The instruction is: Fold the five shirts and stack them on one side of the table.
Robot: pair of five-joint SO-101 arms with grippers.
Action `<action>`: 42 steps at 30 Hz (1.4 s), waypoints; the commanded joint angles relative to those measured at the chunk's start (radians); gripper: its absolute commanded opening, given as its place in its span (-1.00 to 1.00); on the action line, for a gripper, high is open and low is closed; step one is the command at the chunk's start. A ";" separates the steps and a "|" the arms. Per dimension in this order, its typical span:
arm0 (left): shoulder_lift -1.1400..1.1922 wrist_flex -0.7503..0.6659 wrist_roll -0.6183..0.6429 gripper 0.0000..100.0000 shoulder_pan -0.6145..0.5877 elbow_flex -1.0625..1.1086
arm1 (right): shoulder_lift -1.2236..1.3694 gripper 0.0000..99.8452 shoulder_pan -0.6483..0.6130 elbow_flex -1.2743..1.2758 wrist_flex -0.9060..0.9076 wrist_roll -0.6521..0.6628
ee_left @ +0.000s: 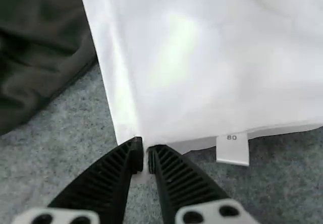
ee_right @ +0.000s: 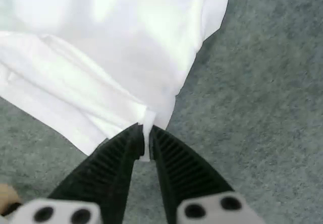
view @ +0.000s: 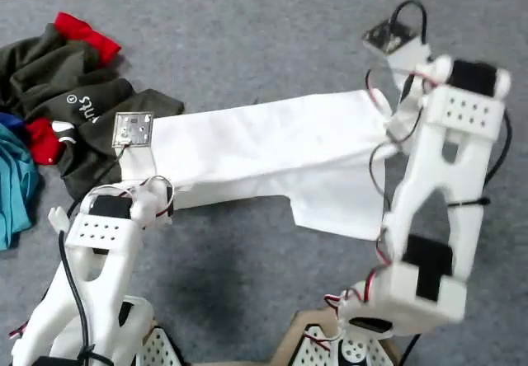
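So the left pincer [ee_left: 144, 156] is clamped on a corner of the white shirt [view: 272, 156], right by its tag [ee_left: 232, 148]. The right pincer [ee_right: 145, 142] is pinching the opposite end. The shirt lies stretched between them on the grey tabletop [view: 247, 44], with the other shirts [view: 58, 110] piled at the left pincer's end.

Grey table [view: 247, 44]: white shirt [view: 264, 152] stretched across middle; shirt heap [view: 74, 102], dark, red, teal, at one end.
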 commanded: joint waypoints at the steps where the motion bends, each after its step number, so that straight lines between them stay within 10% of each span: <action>1: -0.023 -0.008 -0.012 -0.94 -0.013 0.018 | -0.180 -0.97 0.041 0.358 -0.207 0.012; 16: -0.021 -0.011 -0.018 -0.85 -0.030 0.022 | -0.346 -0.96 0.092 0.938 -0.614 -0.120; 24: -0.032 0.160 -0.048 -0.52 -0.133 -0.079 | -0.352 -0.48 0.095 0.894 -0.496 -0.040; 36: -0.032 0.353 -0.265 -0.95 -0.232 -0.340 | -0.205 -0.97 -0.071 0.440 -0.224 -0.341; 42: 0.021 0.158 0.005 -0.94 -0.061 -0.367 | 0.053 -0.97 -0.241 0.314 -0.310 -0.479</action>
